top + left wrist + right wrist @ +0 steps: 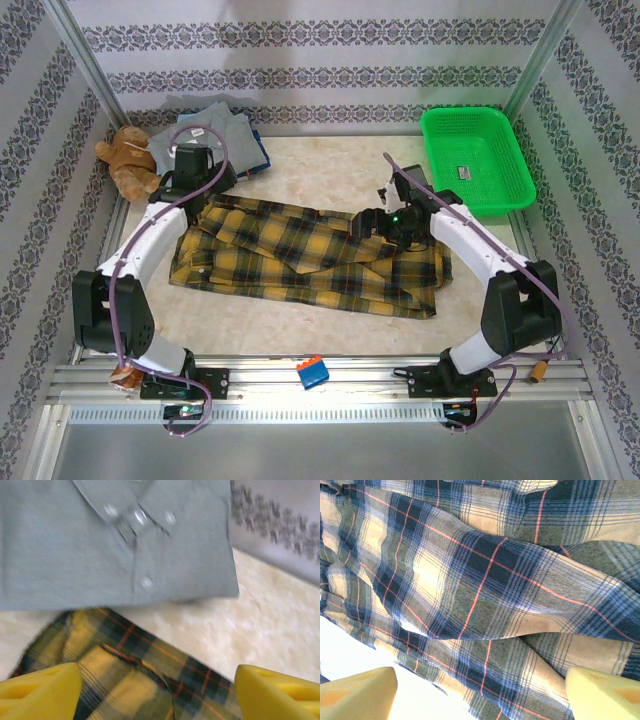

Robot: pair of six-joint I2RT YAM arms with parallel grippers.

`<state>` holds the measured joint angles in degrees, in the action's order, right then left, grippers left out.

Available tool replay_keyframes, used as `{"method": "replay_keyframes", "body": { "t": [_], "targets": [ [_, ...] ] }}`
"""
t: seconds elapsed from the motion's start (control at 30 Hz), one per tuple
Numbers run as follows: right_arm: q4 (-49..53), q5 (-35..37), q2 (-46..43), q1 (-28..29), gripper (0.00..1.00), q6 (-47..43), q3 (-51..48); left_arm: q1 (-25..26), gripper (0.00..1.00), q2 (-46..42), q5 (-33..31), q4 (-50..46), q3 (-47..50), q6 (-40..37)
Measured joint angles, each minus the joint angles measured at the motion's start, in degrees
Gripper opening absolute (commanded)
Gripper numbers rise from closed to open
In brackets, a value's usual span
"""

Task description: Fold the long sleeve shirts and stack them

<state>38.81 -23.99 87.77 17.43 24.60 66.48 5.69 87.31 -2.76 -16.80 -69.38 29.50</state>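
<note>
You have the bear (128,160), brown and furry, slumped in the far left corner of the table (320,170). Just beside it, at the far edge, the grey shirt (218,125) lies folded flat, smooth weave, collar and pale buttons up, with the blue shirt (262,157) peeking out at its right side. Your left gripper (160,690) hangs where grey meets plaid, yellow fingers (40,690) wide apart, holding nothing. The plaid shirt (310,255) sprawls across the table's middle: mustard and dark checks, thin red lines, soft, rumpled, partly folded over itself. Your right gripper (480,695) hovers over its right end, jaws spread, nothing between them. The basket (478,160), green plastic mesh, sits in the far right corner
</note>
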Motion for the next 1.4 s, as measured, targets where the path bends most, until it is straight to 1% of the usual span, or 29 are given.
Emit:
{"method": "replay_keyframes", "body": {
  "t": [0.03,0.07,0.1,0.17,0.27,0.33,0.43,0.53,0.6,0.7,0.83,0.93,1.1,1.2,1.3,1.4],
  "targets": [
    [0.1,0.2,0.0,0.0,0.84,0.3,0.0,0.1,0.76,0.7,1.3,-0.9,0.0,0.4],
    [-0.1,0.8,0.0,0.0,0.79,1.0,-0.7,0.4,0.72,1.9,2.1,-2.1,-0.1,0.6],
    [-0.7,1.4,0.0,0.0,0.77,2.1,-1.7,0.7,0.7,4.0,2.8,-3.8,-1.1,0.7],
    [-2.3,2.9,0.9,0.0,0.71,5.0,-4.9,2.0,0.68,11.0,4.0,-5.5,-4.1,1.4],
    [-2.9,5.3,5.7,0.0,0.68,8.7,-7.1,3.3,0.68,20.1,5.2,-7.5,-4.9,2.6],
    [-3.4,6.9,8.8,0.0,0.67,10.5,-7.3,3.3,0.69,23.7,5.8,-9.3,-4.1,3.7],
    [-4.2,8.9,12.1,0.0,0.67,12.8,-6.8,3.0,0.69,23.8,5.8,-9.5,-4.0,5.4],
    [-3.7,10.4,15.1,0.0,0.68,14.9,-4.0,2.6,0.7,23.6,6.0,-9.2,-2.5,7.3],
    [-4.0,11.6,17.1,-0.1,0.71,16.8,-1.3,2.4,0.71,22.2,6.3,-8.2,-0.9,8.8],
    [-4.4,12.7,20.5,-0.5,0.72,19.6,3.0,1.7,0.72,19.4,6.5,-7.7,3.0,11.2],
    [-4.6,12.9,26.4,-1.5,0.75,22.6,11.2,0.4,0.72,14.0,7.6,-6.3,9.9,15.3],
    [-4.4,12.7,31.8,-1.6,0.77,23.7,19.3,-0.1,0.73,10.6,8.7,-5.9,13.9,17.8],
    [-4.5,10.1,42.4,-2.8,0.78,25.0,35.5,-0.2,0.73,4.7,10.4,-6.3,19.8,21.6],
    [-5.0,7.7,49.1,-3.7,0.79,26.4,45.9,0.0,0.73,3.1,12.5,-6.5,21.2,23.6],
    [-5.1,5.7,55.8,-4.5,0.79,28.1,56.8,2.0,0.72,3.0,14.5,-6.3,21.4,26.0],
    [-5.6,4.2,63.9,-5.0,0.79,29.6,70.1,6.2,0.71,3.1,16.7,-5.7,21.4,28.7]
  ]
}}
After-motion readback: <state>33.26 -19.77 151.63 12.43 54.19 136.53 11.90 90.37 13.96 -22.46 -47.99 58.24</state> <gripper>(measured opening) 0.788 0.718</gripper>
